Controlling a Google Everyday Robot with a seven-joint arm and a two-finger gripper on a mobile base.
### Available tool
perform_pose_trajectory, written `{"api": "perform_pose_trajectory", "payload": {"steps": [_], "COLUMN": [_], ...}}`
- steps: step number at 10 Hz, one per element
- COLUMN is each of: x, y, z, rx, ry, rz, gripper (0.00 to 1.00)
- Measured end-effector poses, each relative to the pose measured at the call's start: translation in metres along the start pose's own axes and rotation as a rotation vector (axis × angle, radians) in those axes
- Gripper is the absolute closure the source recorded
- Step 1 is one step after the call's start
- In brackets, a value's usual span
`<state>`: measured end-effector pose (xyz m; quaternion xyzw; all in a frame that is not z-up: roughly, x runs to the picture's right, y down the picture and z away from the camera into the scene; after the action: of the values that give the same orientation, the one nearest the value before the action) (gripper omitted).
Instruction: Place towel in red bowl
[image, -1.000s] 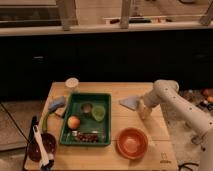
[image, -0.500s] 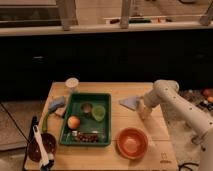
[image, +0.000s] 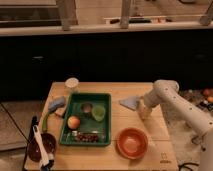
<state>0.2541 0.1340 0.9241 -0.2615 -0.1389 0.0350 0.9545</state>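
The towel (image: 129, 103), a small flat pale grey-blue cloth, lies on the wooden table (image: 115, 90) right of the green tray. The red bowl (image: 132, 142), wide and orange-red with a paler inside, stands near the table's front edge, below the towel. My gripper (image: 143, 111) hangs from the white arm (image: 172, 97) at the towel's right edge, close to the table top, between towel and bowl.
A green tray (image: 104, 120) holds an apple (image: 74, 121), a green cup (image: 99, 112) and small items. A blue pad (image: 56, 104) and white cup (image: 72, 84) lie left. A dark maroon bowl (image: 41, 146) sits front left. Table edges are near on the right.
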Motion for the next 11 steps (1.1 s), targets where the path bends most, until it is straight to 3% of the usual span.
{"api": "perform_pose_trajectory", "payload": {"steps": [3,5,7,10,11], "x": [0.0,-0.0001,0.0005,0.0,-0.0003], "y": [0.0,0.0,0.0004,-0.0002,-0.0002], "z": [0.0,0.0,-0.001,-0.0025,-0.0033], "rx": [0.0,0.0,0.0,0.001,0.0], "ry": [0.0,0.0,0.0,0.0,0.001], "rz": [0.0,0.0,0.001,0.0,-0.001], "gripper": [0.22,0.37,0.43,0.22,0.2]}}
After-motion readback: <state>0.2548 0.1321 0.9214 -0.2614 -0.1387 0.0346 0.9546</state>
